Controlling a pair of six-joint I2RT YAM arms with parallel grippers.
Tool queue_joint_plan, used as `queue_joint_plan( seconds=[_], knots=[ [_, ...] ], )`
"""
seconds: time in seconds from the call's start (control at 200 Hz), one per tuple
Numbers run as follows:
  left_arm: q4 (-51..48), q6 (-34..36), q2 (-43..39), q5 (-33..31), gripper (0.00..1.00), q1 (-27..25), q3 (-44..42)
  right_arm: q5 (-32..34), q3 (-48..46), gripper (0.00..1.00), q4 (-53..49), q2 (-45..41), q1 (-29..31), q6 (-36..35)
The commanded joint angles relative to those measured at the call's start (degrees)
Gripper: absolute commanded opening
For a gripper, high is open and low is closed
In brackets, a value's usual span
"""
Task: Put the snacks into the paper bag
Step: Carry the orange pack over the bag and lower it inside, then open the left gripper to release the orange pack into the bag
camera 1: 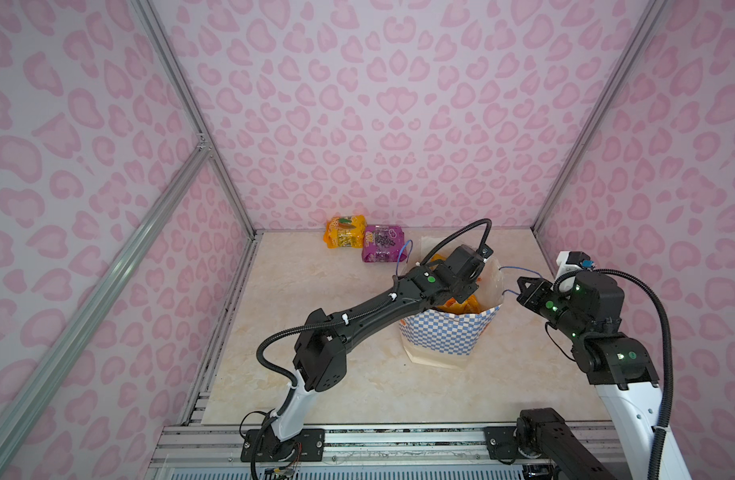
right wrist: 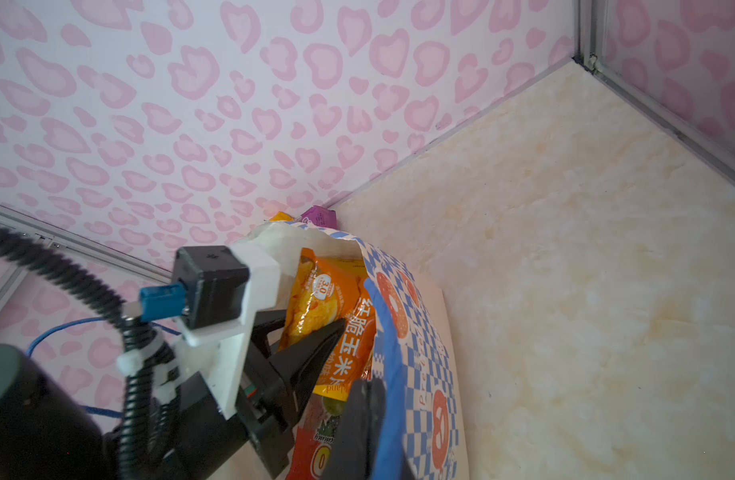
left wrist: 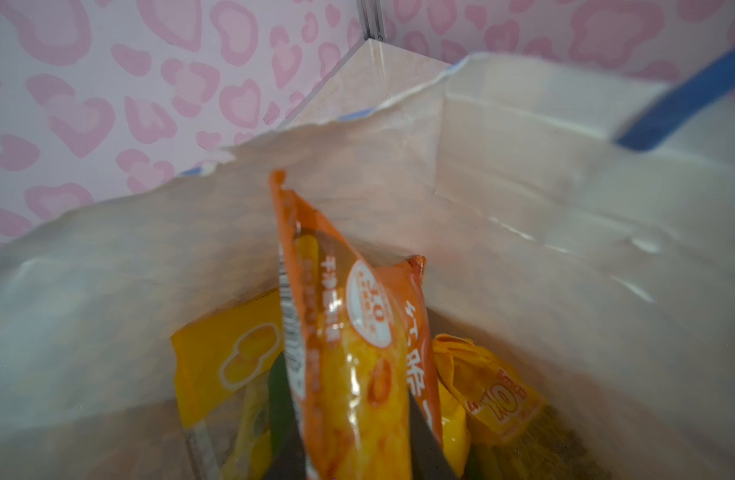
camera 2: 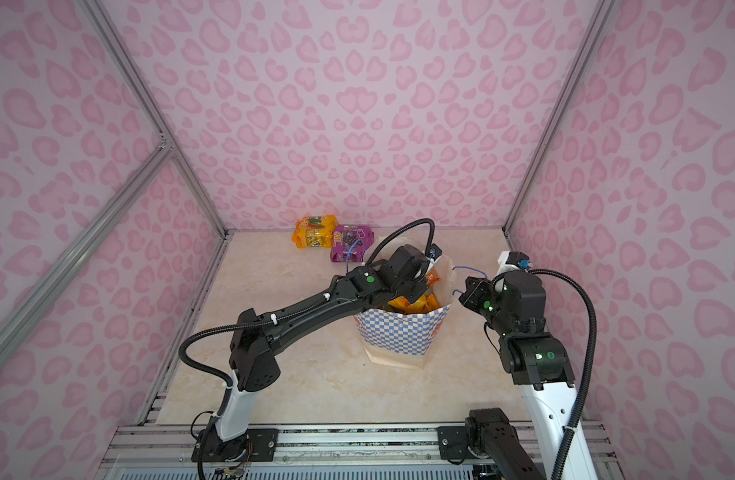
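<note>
The checkered paper bag [camera 1: 449, 336] [camera 2: 399, 336] stands upright mid-table with its mouth open. My left gripper [camera 1: 467, 293] [camera 2: 415, 291] [left wrist: 353, 449] reaches into the mouth, shut on an orange snack packet [left wrist: 349, 353] [right wrist: 328, 299] that hangs between its dark fingers. Beneath it inside the bag lie yellow packets [left wrist: 228, 353] and a red one [right wrist: 312, 449]. My right gripper [camera 1: 523, 291] [right wrist: 368, 386] is shut on the bag's blue cord handle [right wrist: 388, 374] at the right rim. A yellow-orange packet [camera 1: 345, 232] and a purple packet [camera 1: 383, 243] lie by the back wall.
The bag's other blue handle [camera 1: 405, 253] sticks up on its far left side, near the purple packet. Pink patterned walls close in the table on three sides. Metal rails [camera 1: 357, 440] run along the front edge by the arm bases.
</note>
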Motion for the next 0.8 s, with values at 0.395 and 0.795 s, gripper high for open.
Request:
queue_joint_plan(
  seconds=[0.395,0.795],
  knots=[
    [-8.27,-4.14,-3.15,12.46,0.27,0.08,-3.62,0.18,-0.76,0.00,0.10,-0.92,0.08,0.44],
    [-15.13,-10.97,5.54,11.24,0.50,1.52,6.39,-0.13,-0.81,0.00,-0.11,-1.14,0.02,0.84]
  ],
)
